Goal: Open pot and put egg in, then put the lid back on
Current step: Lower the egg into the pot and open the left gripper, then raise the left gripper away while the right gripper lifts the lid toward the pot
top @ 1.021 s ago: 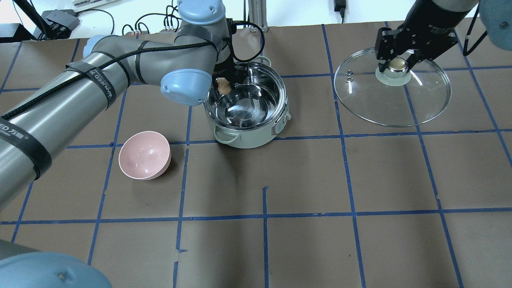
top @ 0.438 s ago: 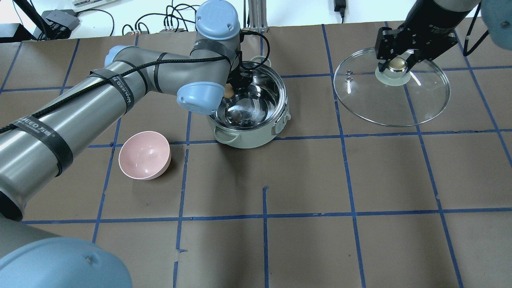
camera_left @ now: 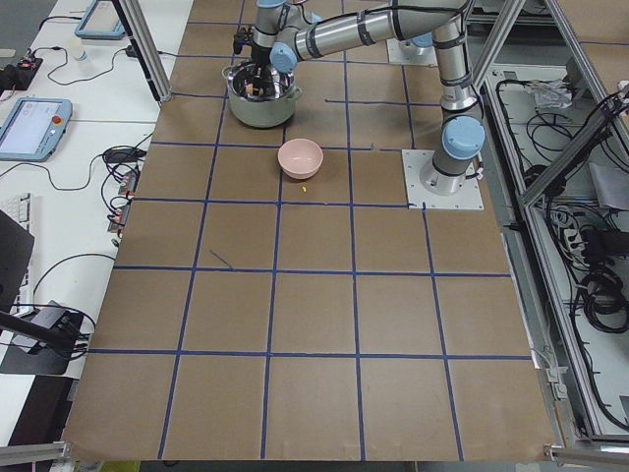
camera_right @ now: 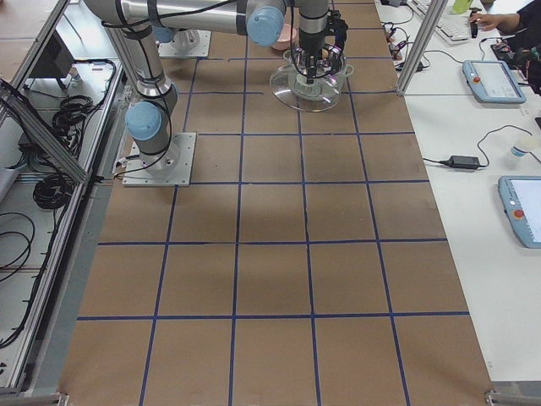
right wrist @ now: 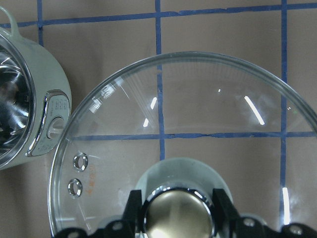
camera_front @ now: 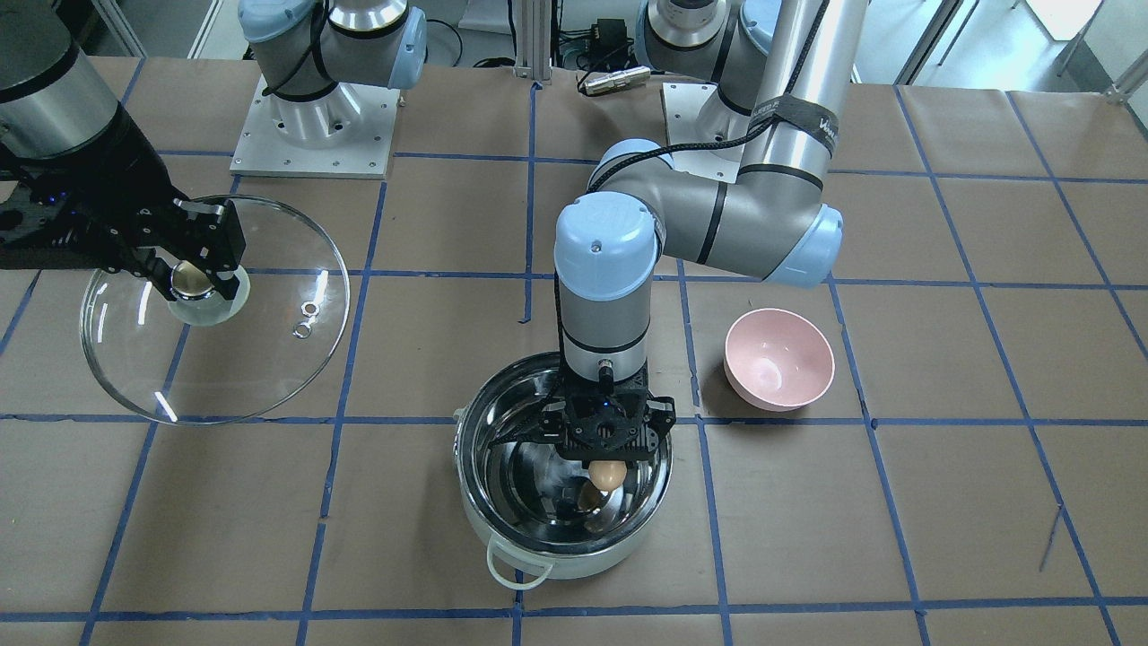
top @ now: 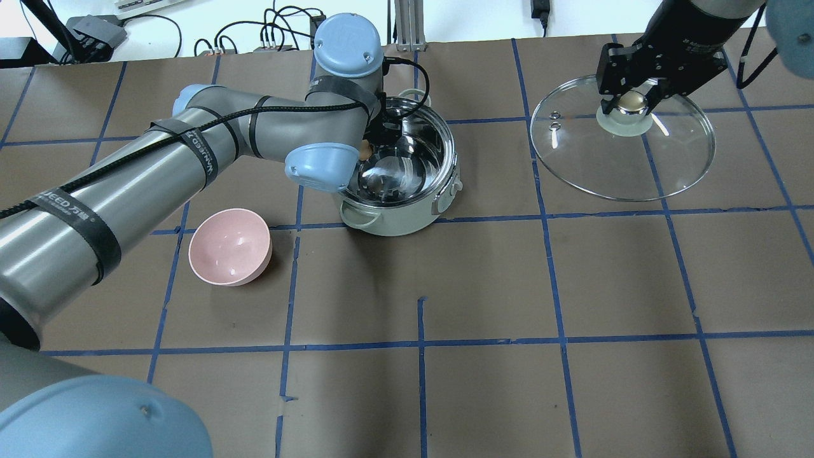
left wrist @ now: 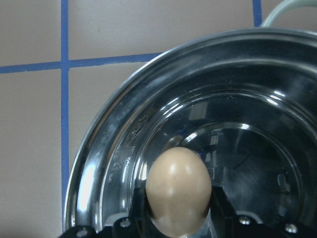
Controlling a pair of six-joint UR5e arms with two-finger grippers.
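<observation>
Egg (camera_front: 607,473) hanging in left gripper (camera_front: 607,465) over pot's (camera_front: 538,561) inside; bowl (camera_front: 778,359) sitting near pot's left, lid (camera_front: 260,341) hanging in right gripper (camera_front: 193,280) well to the right.

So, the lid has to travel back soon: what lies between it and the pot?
Between pot and lid, only bare table crossed by blue tape, seen in the overhead view.

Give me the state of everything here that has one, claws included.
pot: upright, uncovered.
egg: clamped in the left claw, hanging inside the pot, not released.
lid: off the pot, held aside by its knob.
pink bowl: empty, beside the pot.
left claw: shut on the egg.
right claw: shut on the lid's knob.
</observation>
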